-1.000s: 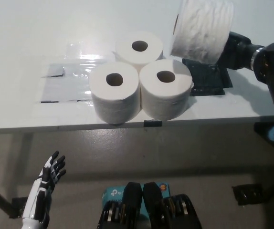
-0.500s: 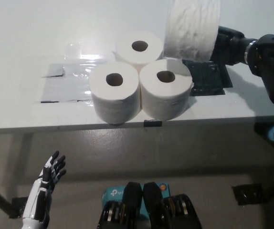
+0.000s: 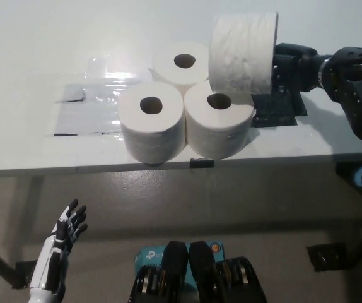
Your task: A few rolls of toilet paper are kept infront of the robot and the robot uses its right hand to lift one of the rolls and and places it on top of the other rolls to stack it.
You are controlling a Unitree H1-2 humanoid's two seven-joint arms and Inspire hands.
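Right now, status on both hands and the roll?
Right hand shut on lifted roll, on its side above the three standing rolls. Left hand open, low beside the table. Nothing in the way.

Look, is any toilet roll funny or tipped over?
Yes. One roll is turned on its side in the air, held by the right hand over the three upright rolls. Nothing looks torn or fallen. The left hand rests below the table.
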